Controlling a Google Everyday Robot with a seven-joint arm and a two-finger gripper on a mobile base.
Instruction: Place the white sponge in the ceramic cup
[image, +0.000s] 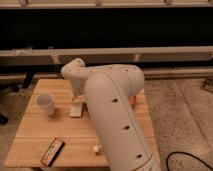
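Note:
The white ceramic cup (46, 104) stands upright on the left part of the wooden table (35, 132). The white sponge (75, 110) lies flat on the table just right of the cup, a short gap away. My gripper (78, 99) hangs down from the arm's bent wrist, right above the sponge's far end. My big white arm (112, 110) fills the middle of the view and hides the table's centre and right part.
A black and red flat packet (52, 151) lies near the table's front left edge. A small pale block (96, 148) sits at the front edge by my arm. Something orange (133, 100) peeks out behind the arm. A dark shelf unit (105, 30) runs behind the table.

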